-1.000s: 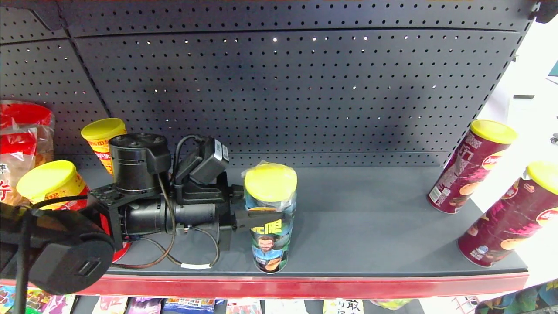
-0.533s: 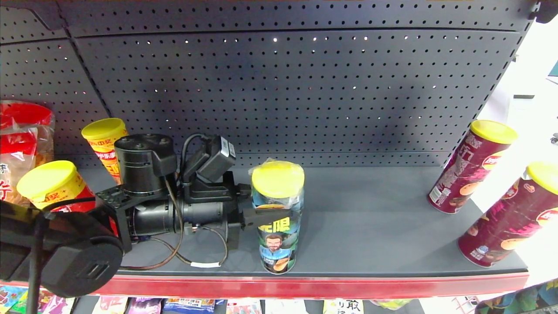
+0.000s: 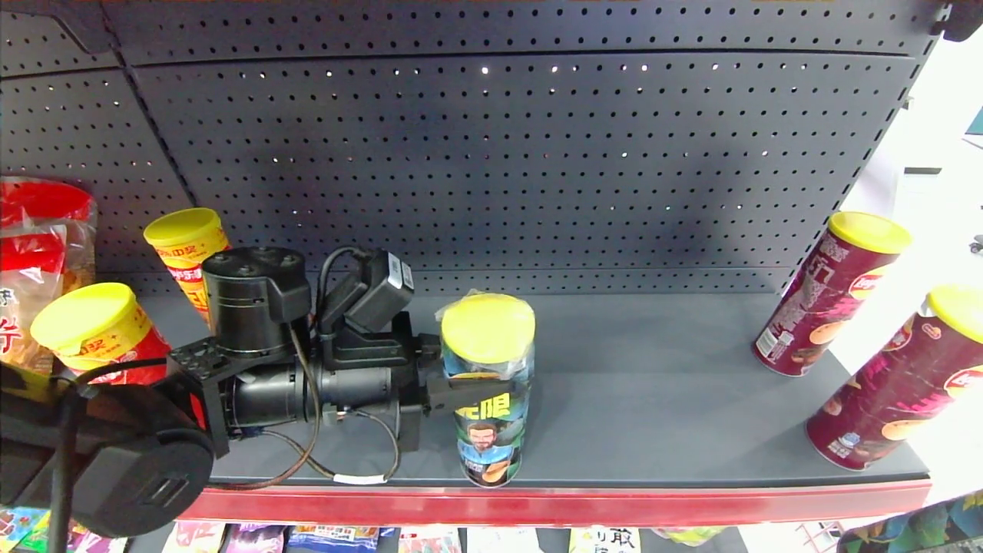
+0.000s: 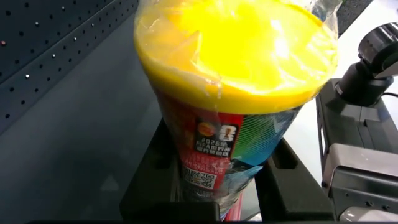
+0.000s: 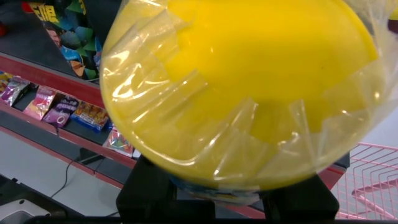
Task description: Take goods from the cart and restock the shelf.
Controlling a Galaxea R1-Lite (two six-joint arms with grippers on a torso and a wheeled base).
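Blue-green can upright at the shelf's front edge, clamped in the left gripper.

Its long axis runs vertical, yellow plastic lid up, clear film crinkled over the top. The black fingers press on either side of the cylinder's middle. Five yellow-lidded tubes show on the dark metal deck: this one, two maroon cans at the right end, and two red cans to the left. The right gripper grips a second can – the same round lid and wrinkled wrap – held out in front of the shelving.
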